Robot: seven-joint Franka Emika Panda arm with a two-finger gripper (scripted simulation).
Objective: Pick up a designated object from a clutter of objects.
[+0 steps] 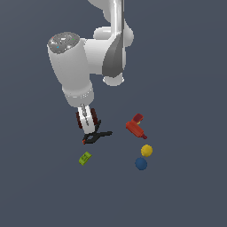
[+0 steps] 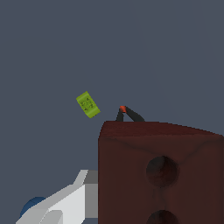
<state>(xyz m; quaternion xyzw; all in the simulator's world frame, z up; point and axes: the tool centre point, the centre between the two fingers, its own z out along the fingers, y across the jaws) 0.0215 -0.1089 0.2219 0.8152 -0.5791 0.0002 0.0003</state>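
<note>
A: Wrist view first: the brick (image 2: 159, 173) fills the near field, dark reddish-brown, with one round hole showing on its face and a second cut off at the frame edge. One pale finger (image 2: 72, 201) sits against its side.

B: So it's gripped?

A: I'd judge so. In the exterior view the brick (image 1: 82, 119) sits between the jaws of the gripper (image 1: 87, 123), closed on it from both sides, directly under the arm's wrist.

B: Is it off the worktop (image 1: 186, 195)?

A: Hard to say for certain. Wrist view shows the clamp's tip (image 2: 123, 109) peeking past the brick's far edge, and in the exterior view the clamp (image 1: 96, 136) lies just at 5 o'clock of the brick, very near or touching the jaws. No shadows to tell height.

B: And the rest of the clutter?

A: Untouched, as far as I can see. Green block (image 1: 84, 158) at 6 o'clock of the brick, drill (image 1: 135, 126) at 3 o'clock, well apart, with the yellow ball (image 1: 146, 150) and blue ball (image 1: 141, 163) close together around 4 o'clock.

B: Progress, then?

A: The grasp looks made; what's left, by my reckoning, is a clean lift clear of the clamp.
</note>
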